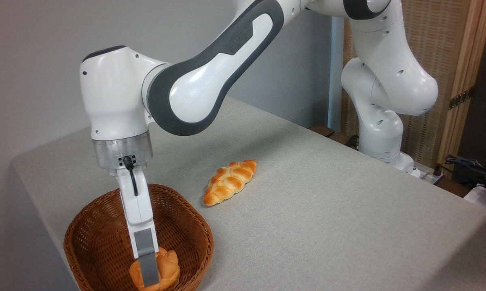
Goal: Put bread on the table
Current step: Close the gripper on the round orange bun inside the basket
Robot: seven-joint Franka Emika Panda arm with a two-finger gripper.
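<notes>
- Currently the end effector (149, 279) is down inside the wicker basket (101, 242), at the near left corner of the tabletop (328, 210).
- One grey-padded finger is visible, lying across the front of the bread (168, 268). The other finger is hidden behind it, so I cannot tell how far open it is or whether it grips the bun.
- Bread: small golden knot bun, low in the basket against the near right wall, part cut off by the bottom of the frame.
- Braided loaf (230, 182) lies on the tabletop, close beside the basket, up and to the right.
- Step in hand, as I judge it: securing the bun for a lift out of the basket.
- To do it well: close gently and squarely on the bun's middle. The glossy, rounded crust looks likely to slip or roll if pinched off-centre.
- Lift straight up until the bun clears the rim before any sideways travel. The basket wall is close on the right, and dragging against it could tip the light basket or knock the bun loose.
- Set down on bare tabletop to the right of basket and loaf. Lower until it touches before opening, as a round bun may roll.
</notes>
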